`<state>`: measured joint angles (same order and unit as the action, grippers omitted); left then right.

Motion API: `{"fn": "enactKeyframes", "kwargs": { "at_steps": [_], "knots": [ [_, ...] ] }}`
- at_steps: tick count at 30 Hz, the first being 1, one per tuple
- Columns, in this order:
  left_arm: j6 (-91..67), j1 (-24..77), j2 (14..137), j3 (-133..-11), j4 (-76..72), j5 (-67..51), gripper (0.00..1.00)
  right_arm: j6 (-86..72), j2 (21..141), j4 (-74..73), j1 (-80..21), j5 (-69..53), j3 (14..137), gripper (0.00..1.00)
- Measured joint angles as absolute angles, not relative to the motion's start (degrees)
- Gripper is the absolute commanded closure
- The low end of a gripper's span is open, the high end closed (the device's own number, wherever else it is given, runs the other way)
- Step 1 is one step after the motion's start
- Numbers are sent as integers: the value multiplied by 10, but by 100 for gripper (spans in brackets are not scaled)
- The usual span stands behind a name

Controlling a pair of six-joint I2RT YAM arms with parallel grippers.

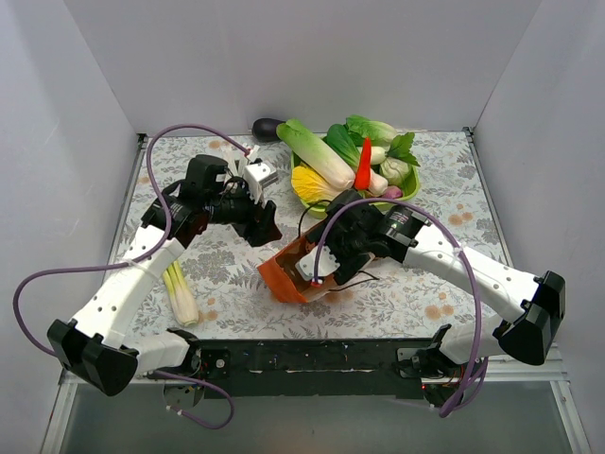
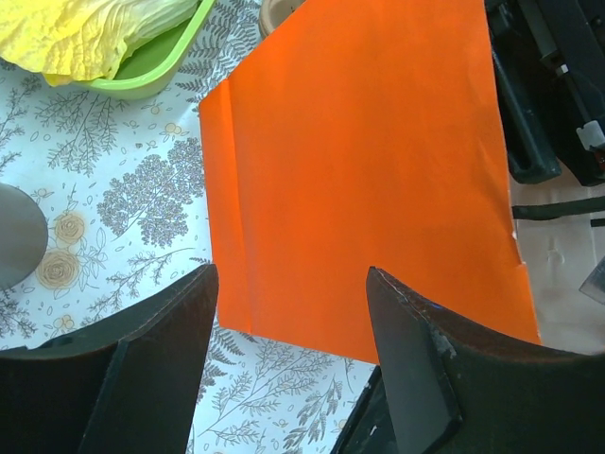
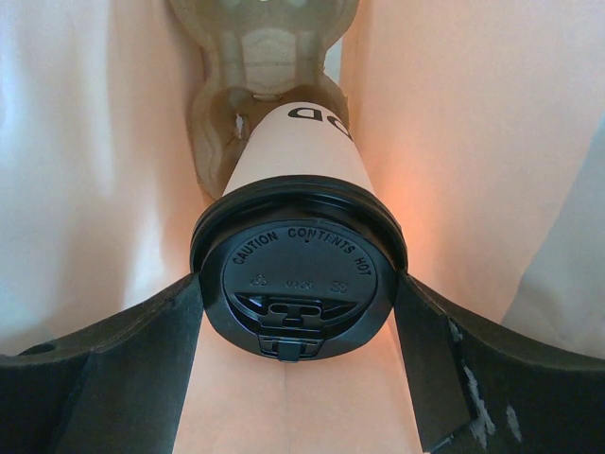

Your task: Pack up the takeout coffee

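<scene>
The right gripper (image 3: 298, 288) is clamped on the takeout coffee (image 3: 295, 156), with its fingers pressed against the rim of the black lid (image 3: 301, 265) from either side. The cup is held inside the orange bag (image 1: 286, 272), with its base at a well of the brown pulp tray (image 3: 260, 47) farther in. The left gripper (image 2: 291, 284) is spread apart and empty over the bag's outer face. The bag stands upright on the table (image 1: 425, 284), nearer than the green bowl (image 1: 413, 192) of vegetables.
</scene>
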<state>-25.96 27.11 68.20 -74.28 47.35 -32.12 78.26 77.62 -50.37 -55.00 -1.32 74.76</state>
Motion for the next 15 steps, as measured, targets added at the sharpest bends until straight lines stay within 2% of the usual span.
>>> {"fn": "enactKeyframes", "kwargs": {
  "at_steps": [15],
  "knots": [
    [-253, 271, 710, -743, 515, -319, 36, 829, 778, -508, -550, -17, 743, 99]
  ]
}}
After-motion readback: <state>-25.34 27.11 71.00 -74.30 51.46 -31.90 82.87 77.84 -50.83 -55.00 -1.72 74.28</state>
